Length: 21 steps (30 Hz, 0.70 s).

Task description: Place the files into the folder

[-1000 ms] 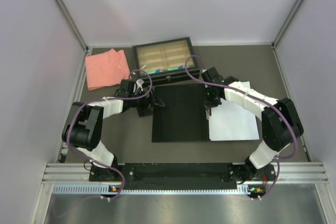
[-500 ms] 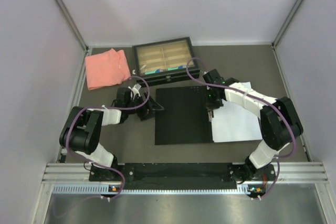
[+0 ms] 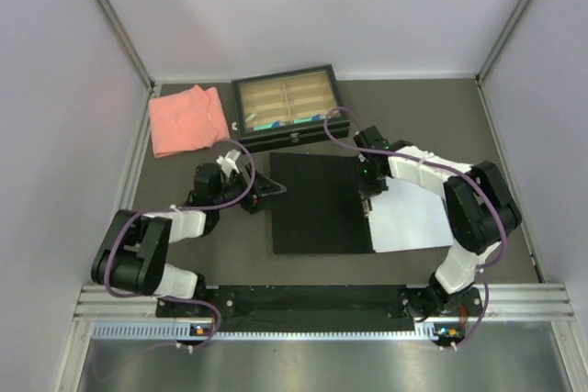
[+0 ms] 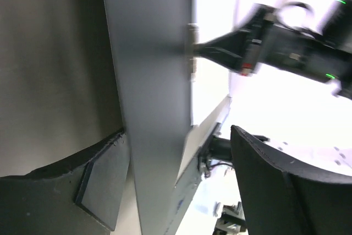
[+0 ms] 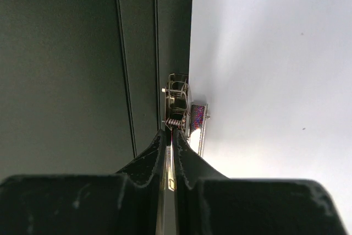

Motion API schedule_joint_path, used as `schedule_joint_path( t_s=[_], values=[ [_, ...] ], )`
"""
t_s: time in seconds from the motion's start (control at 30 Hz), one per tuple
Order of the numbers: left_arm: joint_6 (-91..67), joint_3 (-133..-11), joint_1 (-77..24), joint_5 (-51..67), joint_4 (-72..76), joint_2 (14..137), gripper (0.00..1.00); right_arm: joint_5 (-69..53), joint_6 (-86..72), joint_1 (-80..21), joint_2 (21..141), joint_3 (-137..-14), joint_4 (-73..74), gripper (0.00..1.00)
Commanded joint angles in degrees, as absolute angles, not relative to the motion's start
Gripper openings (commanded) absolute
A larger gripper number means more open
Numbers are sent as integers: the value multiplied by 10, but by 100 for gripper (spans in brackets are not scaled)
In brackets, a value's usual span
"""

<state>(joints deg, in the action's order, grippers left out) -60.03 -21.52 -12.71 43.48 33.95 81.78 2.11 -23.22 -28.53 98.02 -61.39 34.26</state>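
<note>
The folder [image 3: 320,204] lies open in the middle of the table, matte black inside up. The files [image 3: 411,218], white sheets, lie on its right half; their print does not show. My right gripper [image 3: 367,197] stands over the spine, shut on the thin metal lever of the folder's clip [image 5: 181,108], between the black inside [image 5: 66,70] and the white paper [image 5: 264,81]. My left gripper [image 3: 266,190] is at the cover's left edge, jaws wide apart. In the left wrist view the cover [image 4: 154,81] runs between the open fingers [image 4: 104,185].
A black-framed tray [image 3: 287,103] with tan compartments stands just behind the folder. A folded salmon-pink cloth [image 3: 186,119] lies at the back left. Grey walls close in the table on three sides.
My left arm has drawn back to the left and towards the near edge, its gripper staying at the cover's left edge. The black cover shifted slightly right. My right gripper stays on the clip.
</note>
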Motion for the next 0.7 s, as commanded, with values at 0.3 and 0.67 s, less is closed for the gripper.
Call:
schedule_joint_path(
  t_s=[0.3, 0.67],
  values=[
    [-597, -256, -149, 423, 267, 771, 54, -70, -266, -319, 1006, -627, 265, 0],
    [-442, -400, -148, 262, -244, 671, 0, 50, -215, -416, 941, -662, 327, 65]
  ],
)
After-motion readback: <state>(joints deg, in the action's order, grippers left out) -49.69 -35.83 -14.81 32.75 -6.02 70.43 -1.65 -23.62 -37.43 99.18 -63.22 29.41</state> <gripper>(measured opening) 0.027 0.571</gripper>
